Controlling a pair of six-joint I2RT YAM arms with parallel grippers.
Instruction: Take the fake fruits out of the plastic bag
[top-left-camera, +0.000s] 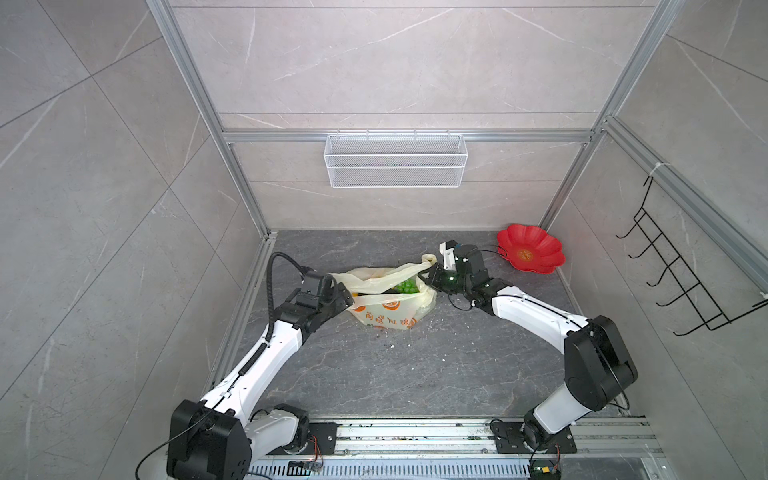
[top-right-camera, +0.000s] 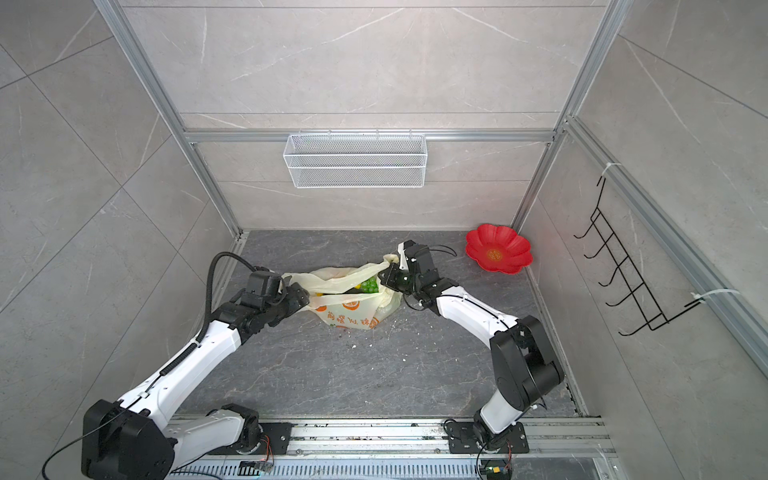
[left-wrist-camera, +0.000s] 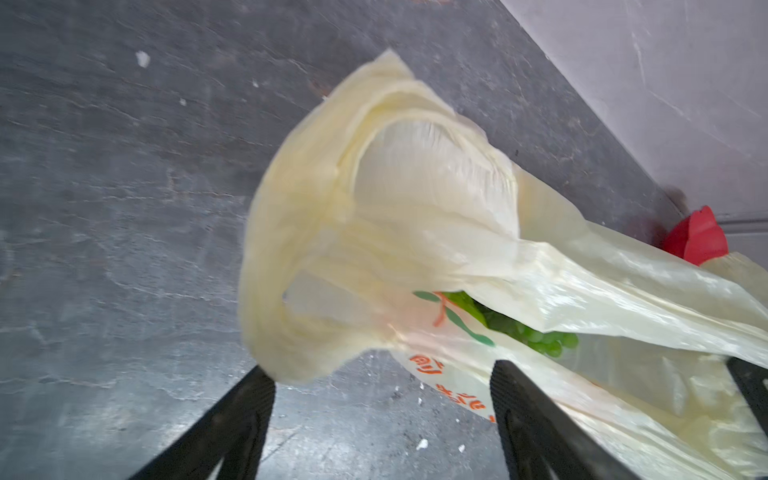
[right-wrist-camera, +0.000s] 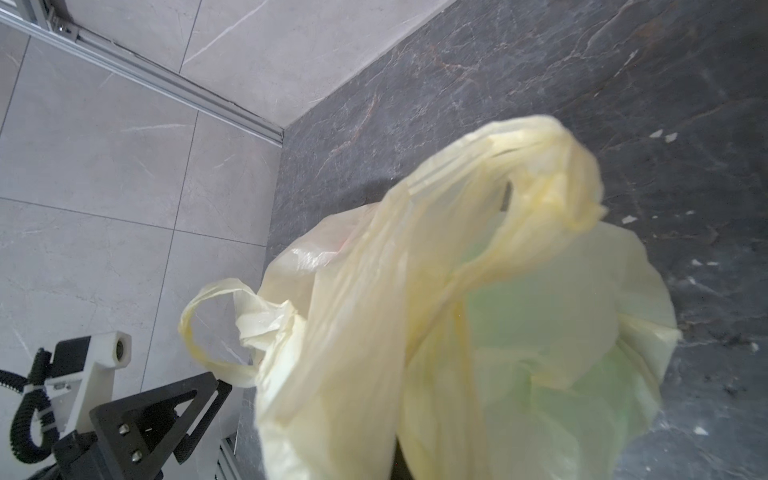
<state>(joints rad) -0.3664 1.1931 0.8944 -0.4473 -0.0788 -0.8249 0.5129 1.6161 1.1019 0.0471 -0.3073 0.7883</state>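
The plastic bag (top-left-camera: 386, 316) (top-right-camera: 349, 311) lies on the dark floor between both arms, pale yellow with orange print. Its mouth gapes, and green grapes (top-left-camera: 405, 286) (top-right-camera: 368, 285) (left-wrist-camera: 540, 336), among the fake fruits, show inside. My left gripper (top-left-camera: 347, 297) (top-right-camera: 305, 297) (left-wrist-camera: 380, 374) stands open at the bag's left end. Floor and part of the bag show between its fingers, and a loose handle loop (left-wrist-camera: 291, 249) hangs by one of them. My right gripper (top-left-camera: 428, 276) (top-right-camera: 384, 276) is shut on the bag's right handle and holds it raised. In the right wrist view the bag (right-wrist-camera: 415, 332) hides the jaws.
A red flower-shaped plate (top-left-camera: 530, 249) (top-right-camera: 498, 249) (left-wrist-camera: 698, 237) sits in the far right corner. A white wire basket (top-left-camera: 395, 160) hangs on the back wall and a black hook rack (top-left-camera: 681, 270) on the right wall. White crumbs dot the floor in front of the bag.
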